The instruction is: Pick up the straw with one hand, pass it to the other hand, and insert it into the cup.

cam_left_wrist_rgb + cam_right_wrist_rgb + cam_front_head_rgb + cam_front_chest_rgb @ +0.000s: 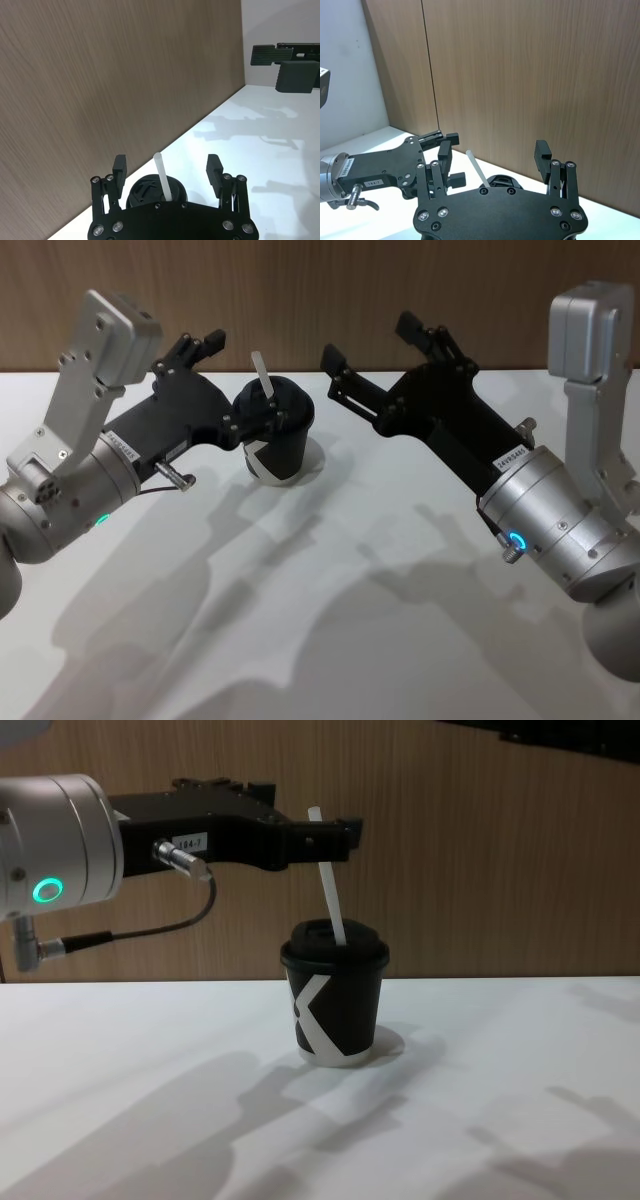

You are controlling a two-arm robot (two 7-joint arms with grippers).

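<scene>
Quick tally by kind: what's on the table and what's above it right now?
Cups: 1, the black lidded cup standing on the white table.
Straws: 1, the white straw tilted in the lid.
Pincers: 2, the left pincer open around the straw, the right pincer open beside the cup.
Total: 4.

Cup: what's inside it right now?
The straw stands tilted through the lid of the cup, its upper part sticking out. The left end effector is open around it. The lid hides the straw's lower end and any contents.
</scene>
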